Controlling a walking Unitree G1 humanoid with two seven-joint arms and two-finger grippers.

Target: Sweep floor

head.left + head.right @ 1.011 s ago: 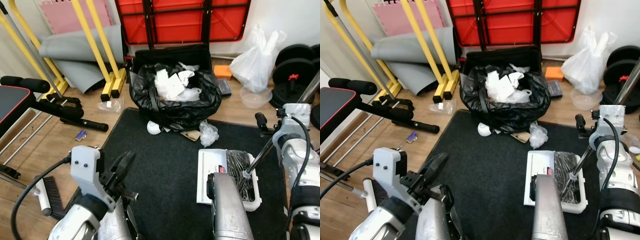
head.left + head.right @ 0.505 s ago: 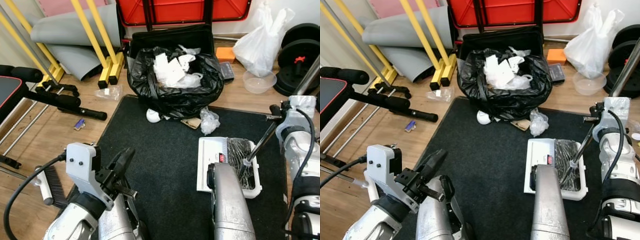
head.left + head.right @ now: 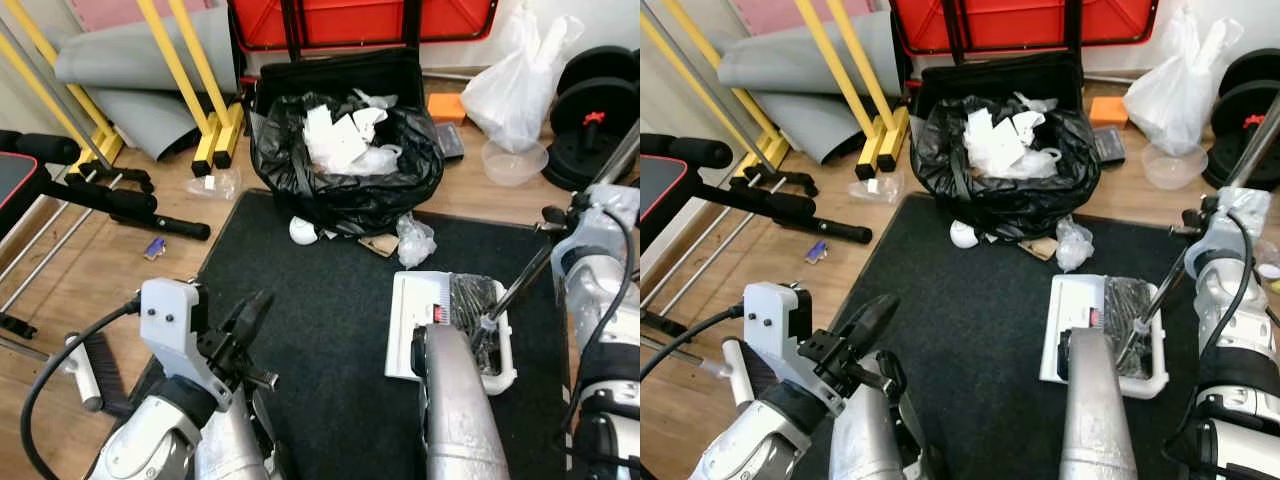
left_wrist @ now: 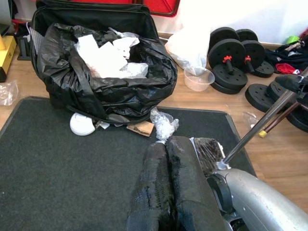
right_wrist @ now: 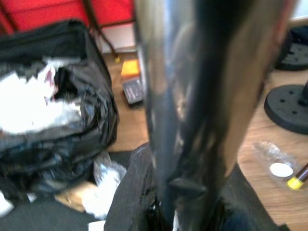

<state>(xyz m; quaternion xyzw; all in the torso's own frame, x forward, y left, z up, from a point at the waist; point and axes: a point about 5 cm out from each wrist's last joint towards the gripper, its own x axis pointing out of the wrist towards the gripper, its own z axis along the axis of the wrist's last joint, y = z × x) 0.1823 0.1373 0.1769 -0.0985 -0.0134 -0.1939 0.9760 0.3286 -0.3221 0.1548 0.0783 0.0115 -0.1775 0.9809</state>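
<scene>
A white dustpan (image 3: 415, 325) lies on the black mat (image 3: 320, 320), with clear plastic wrap over its dark part. Its metal handle (image 3: 515, 290) slants up to my right gripper (image 3: 553, 214), which is shut on it; in the right wrist view the pole stands between the fingers (image 5: 134, 192). My left gripper (image 3: 250, 322) hovers low over the mat's left part, shut and holding nothing (image 4: 168, 183). A broom with a white-backed head lies on the wood floor to its left. Beyond the pan, crumpled plastic (image 3: 415, 240), a cardboard scrap (image 3: 380, 245) and a white round piece (image 3: 302, 231) lie by a full black rubbish bag (image 3: 345, 165).
A weight bench (image 3: 60, 185) and yellow frames (image 3: 200, 90) stand at the left, with grey mats behind. A red folded table (image 3: 360, 20) leans at the back. A white plastic bag (image 3: 515, 80), a clear bowl (image 3: 513, 162) and weight plates (image 3: 595, 110) crowd the right.
The camera has shifted a little, so the scene sits higher in the picture. My right gripper has leaned the handle's top slightly to the right. The dustpan and litter have stayed put.
</scene>
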